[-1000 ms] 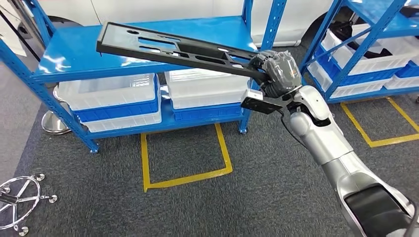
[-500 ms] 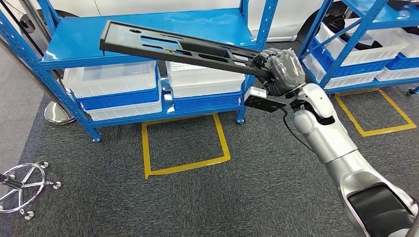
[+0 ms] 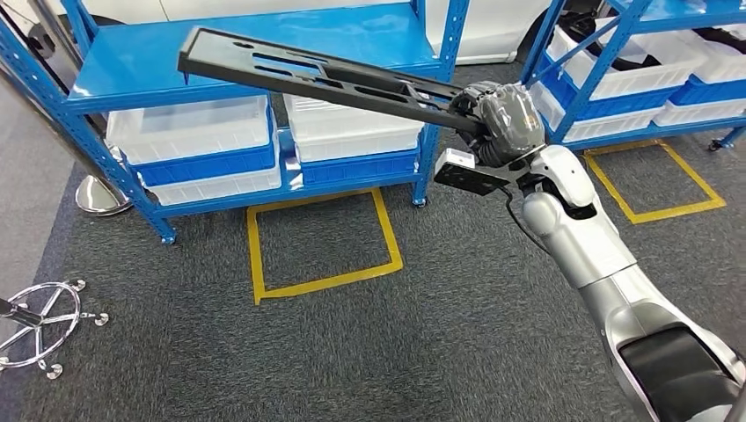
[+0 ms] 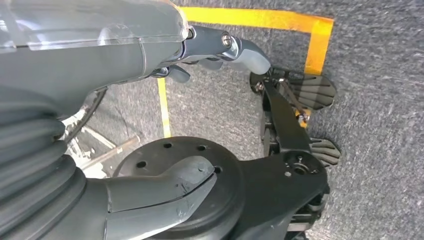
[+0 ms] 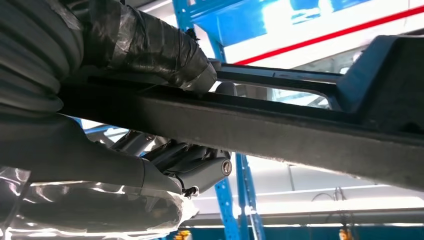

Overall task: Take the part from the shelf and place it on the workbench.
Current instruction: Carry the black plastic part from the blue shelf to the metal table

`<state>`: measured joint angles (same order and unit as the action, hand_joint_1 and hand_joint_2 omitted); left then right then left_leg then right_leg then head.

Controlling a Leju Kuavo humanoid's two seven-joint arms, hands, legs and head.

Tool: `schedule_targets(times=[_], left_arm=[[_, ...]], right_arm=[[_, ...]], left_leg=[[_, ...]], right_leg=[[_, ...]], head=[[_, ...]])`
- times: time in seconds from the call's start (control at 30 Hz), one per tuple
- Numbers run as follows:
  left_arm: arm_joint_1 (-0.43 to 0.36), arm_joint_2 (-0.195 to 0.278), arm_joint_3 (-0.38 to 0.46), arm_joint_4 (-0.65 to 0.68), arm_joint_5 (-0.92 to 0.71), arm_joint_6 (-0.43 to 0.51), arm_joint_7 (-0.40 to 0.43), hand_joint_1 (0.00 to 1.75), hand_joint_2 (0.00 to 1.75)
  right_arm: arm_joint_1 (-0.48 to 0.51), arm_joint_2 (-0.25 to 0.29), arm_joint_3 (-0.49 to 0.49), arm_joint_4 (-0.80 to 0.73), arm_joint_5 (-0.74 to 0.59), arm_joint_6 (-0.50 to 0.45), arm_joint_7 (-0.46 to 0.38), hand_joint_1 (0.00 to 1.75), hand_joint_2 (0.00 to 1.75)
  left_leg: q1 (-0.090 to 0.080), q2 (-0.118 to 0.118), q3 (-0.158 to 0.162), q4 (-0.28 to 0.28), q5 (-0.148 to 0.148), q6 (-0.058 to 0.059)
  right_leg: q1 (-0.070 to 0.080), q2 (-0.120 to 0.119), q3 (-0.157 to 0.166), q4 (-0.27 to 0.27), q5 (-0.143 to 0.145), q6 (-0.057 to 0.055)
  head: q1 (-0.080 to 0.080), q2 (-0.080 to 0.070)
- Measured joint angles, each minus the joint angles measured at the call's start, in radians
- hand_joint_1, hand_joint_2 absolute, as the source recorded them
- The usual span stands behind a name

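The robot's right hand [image 3: 500, 123] grips one end of the long black part [image 3: 317, 79], holding it clear above the blue shelf [image 3: 132, 75] for carrying.

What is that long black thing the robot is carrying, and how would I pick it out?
Find the blue shelf. In front of it, the right hand grips one end of the black part, a long flat panel with slots. Unlike the white bins on the shelf, it is dark and held in the air.
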<state>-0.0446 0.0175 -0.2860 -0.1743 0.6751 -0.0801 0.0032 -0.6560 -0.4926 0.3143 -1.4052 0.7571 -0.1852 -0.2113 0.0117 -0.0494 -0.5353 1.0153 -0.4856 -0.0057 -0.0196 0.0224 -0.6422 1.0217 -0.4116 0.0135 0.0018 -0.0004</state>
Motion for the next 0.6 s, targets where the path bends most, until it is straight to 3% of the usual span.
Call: schedule_targets(times=[0.07, 0.1, 0.2, 0.27, 0.3, 0.33, 0.4, 0.47, 0.53, 0.6], left_arm=[[-0.001, -0.001, 0.0, 0.0, -0.002, 0.0, 0.0, 0.0, 1.75], [-0.002, -0.001, 0.0, 0.0, -0.004, 0.0, 0.001, 0.0, 1.75], [0.0, -0.001, 0.0, 0.0, -0.016, 0.001, 0.004, 0.0, 1.75], [0.0, 0.0, 0.0, 0.0, -0.018, 0.001, 0.005, 0.0, 1.75], [0.0, 0.0, 0.0, 0.0, -0.017, 0.001, 0.005, 0.0, 1.75], [0.0, 0.0, 0.0, 0.0, -0.016, 0.001, 0.005, 0.0, 1.75], [-0.001, -0.001, 0.0, 0.0, -0.014, 0.003, 0.005, 0.0, 1.75], [0.0, -0.001, 0.0, 0.0, -0.012, 0.005, 0.005, 0.0, 1.75], [-0.001, -0.001, 0.0, 0.0, -0.007, 0.007, 0.005, 0.0, 1.75], [-0.001, 0.0, 0.0, 0.0, -0.004, 0.007, 0.006, 0.0, 1.75]], right_arm=[[0.001, -0.001, -0.002, 0.001, -0.002, 0.004, 0.002, 1.75, 1.75], [0.0, -0.002, -0.003, 0.001, -0.002, 0.006, 0.003, 1.75, 1.75], [-0.002, -0.002, -0.004, 0.005, -0.004, 0.012, 0.004, 1.75, 1.75], [-0.001, -0.002, -0.004, 0.01, -0.004, 0.018, 0.005, 1.75, 1.75], [-0.001, -0.002, -0.004, 0.013, -0.004, 0.021, 0.005, 1.75, 1.75], [-0.002, -0.003, -0.004, 0.015, -0.004, 0.023, 0.006, 1.75, 1.75], [-0.008, -0.004, -0.004, 0.016, -0.005, 0.025, 0.006, 1.75, 1.75], [-0.013, -0.005, -0.004, 0.016, -0.006, 0.026, 0.006, 1.75, 1.75], [-0.013, -0.009, -0.005, 0.016, -0.008, 0.027, 0.007, 1.75, 1.75], [-0.012, -0.014, -0.006, 0.015, -0.009, 0.028, 0.009, 1.75, 1.75]], left_leg=[[0.002, 0.019, -0.001, -0.012, 0.003, 0.012], [0.004, 0.03, -0.002, -0.016, 0.007, 0.022], [0.004, 0.059, -0.009, -0.019, 0.014, 0.039], [0.003, 0.077, -0.012, -0.017, 0.015, 0.04], [0.002, 0.086, -0.013, -0.014, 0.015, 0.04], [0.002, 0.095, -0.013, -0.012, 0.013, 0.039], [-0.002, 0.111, -0.014, -0.004, 0.007, 0.033], [-0.008, 0.126, -0.016, 0.001, 0.003, 0.025], [-0.012, 0.144, -0.016, 0.001, 0.0, 0.018], [-0.01, 0.129, -0.021, 0.02, -0.02, 0.008]], right_leg=[[-0.002, 0.007, -0.011, 0.005, 0.001, 0.012], [-0.003, 0.004, -0.022, 0.025, -0.013, 0.017], [-0.004, -0.011, -0.09, 0.188, -0.106, 0.027], [-0.005, -0.015, -0.12, 0.274, -0.131, 0.031], [-0.004, -0.018, -0.109, 0.265, -0.117, 0.031], [-0.004, -0.025, -0.08, 0.218, -0.089, 0.03], [0.004, -0.063, -0.009, 0.087, -0.041, 0.022], [0.016, -0.089, 0.021, 0.021, -0.033, 0.008], [0.018, -0.077, 0.018, 0.016, -0.036, -0.004], [0.012, -0.059, 0.017, 0.011, -0.031, -0.015]], head=[[0.001, 0.0], [0.001, 0.0], [0.002, 0.0], [0.002, 0.0], [0.003, 0.0], [0.003, 0.0], [0.003, 0.0], [0.002, 0.0], [0.002, 0.0], [0.002, 0.0]])
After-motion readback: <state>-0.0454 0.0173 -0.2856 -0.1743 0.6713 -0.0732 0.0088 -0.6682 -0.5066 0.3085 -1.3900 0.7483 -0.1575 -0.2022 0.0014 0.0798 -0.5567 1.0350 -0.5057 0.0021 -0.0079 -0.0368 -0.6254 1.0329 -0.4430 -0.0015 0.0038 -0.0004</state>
